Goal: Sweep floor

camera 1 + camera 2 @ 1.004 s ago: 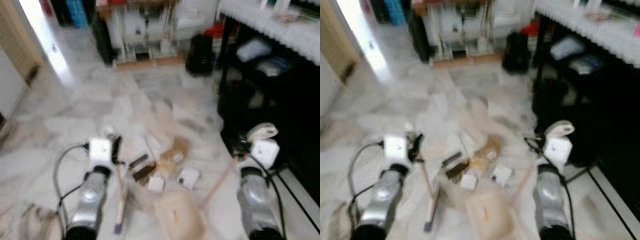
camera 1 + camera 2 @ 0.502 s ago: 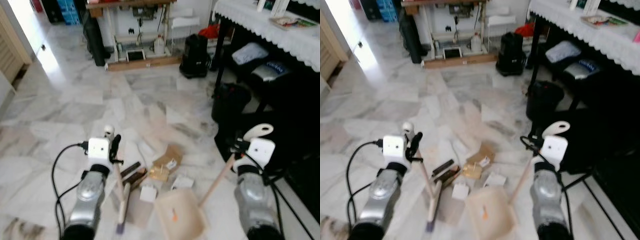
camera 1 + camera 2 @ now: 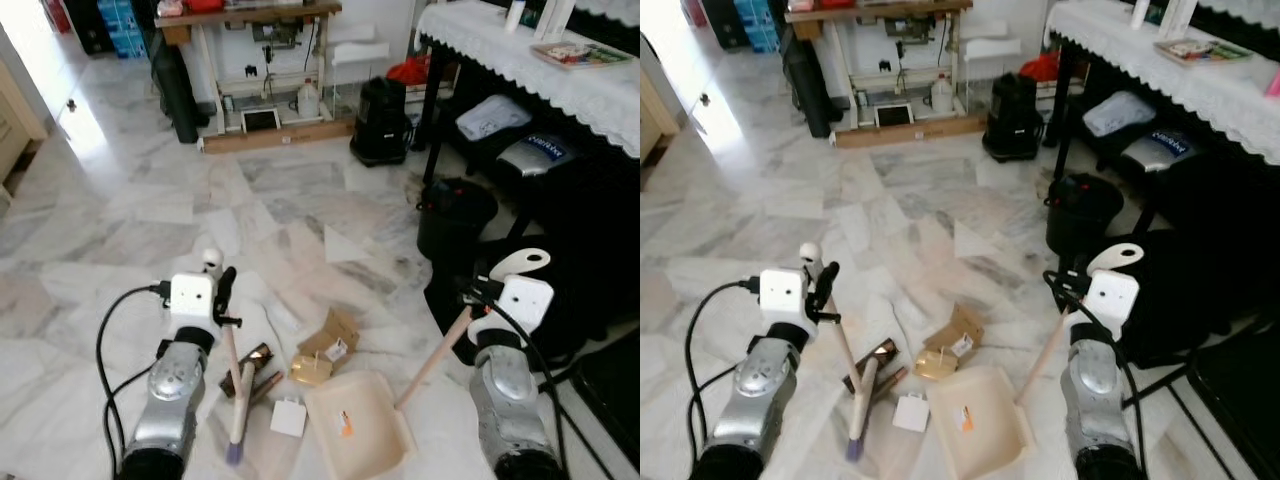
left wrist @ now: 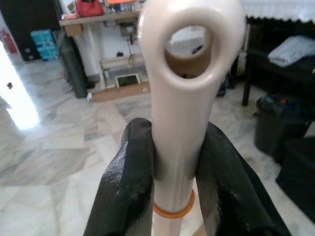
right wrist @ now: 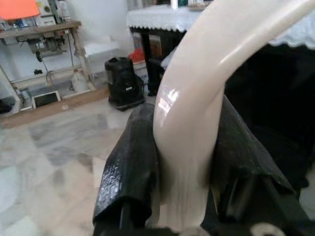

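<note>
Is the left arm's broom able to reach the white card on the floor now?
Probably yes: the left tool grips the broom, whose bristles lie beside the white card, nothing between.

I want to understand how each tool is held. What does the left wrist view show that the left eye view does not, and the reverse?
The left wrist view gives the grip up close: the left gripper with two black fingers pressed on the broom handle, below its hanging loop. The left eye view gives the floor: the broom head, the dustpan, the scraps and the right gripper on the dustpan's handle. Both share the marble floor and the workbench.
</note>
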You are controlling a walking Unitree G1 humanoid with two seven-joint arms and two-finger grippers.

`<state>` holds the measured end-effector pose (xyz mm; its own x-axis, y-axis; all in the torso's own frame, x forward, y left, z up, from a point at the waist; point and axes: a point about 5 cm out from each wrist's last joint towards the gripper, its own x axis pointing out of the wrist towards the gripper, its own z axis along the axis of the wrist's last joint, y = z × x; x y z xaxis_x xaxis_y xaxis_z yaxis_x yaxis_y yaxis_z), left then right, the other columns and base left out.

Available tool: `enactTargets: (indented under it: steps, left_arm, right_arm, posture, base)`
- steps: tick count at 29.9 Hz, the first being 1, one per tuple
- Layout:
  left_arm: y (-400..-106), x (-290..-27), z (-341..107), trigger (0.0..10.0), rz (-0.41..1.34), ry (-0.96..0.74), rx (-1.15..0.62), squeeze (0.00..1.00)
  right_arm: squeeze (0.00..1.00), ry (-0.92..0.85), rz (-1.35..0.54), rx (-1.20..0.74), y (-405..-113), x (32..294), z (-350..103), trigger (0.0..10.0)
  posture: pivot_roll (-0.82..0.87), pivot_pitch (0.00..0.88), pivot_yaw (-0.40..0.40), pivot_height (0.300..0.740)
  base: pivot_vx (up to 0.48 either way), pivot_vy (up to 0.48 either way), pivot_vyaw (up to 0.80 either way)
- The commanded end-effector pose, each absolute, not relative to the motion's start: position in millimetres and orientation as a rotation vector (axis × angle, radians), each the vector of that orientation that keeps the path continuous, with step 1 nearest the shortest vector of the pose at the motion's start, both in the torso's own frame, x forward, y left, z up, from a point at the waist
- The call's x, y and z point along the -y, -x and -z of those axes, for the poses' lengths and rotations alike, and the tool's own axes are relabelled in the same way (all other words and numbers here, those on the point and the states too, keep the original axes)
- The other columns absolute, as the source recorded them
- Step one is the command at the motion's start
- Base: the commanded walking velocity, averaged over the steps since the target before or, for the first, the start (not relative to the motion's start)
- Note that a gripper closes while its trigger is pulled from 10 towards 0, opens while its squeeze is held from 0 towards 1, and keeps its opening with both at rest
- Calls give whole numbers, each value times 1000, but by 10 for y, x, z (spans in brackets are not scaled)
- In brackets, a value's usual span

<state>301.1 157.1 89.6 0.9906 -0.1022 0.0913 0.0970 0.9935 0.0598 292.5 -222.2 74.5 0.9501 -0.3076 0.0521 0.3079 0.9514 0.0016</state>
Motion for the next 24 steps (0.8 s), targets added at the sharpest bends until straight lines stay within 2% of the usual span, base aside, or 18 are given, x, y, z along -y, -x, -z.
enactTargets:
  steps: [1, 24]
  left_arm:
    - [-3045, -1615, -1048, 10000, 93, -60, 160, 0]
    - [-3046, -1593, -1142, 10000, 106, -43, 199, 0]
  right_arm:
    - [0, -4, 286, 111, -3004, 2130, -878, 10000]
    - [0, -5, 285, 108, -2996, 2124, -871, 10000]
  posture:
    - [-23, 0, 8, 740]
    - [-21, 0, 6, 740]
  base:
    - [330, 0, 0]
    - [14, 0, 0]
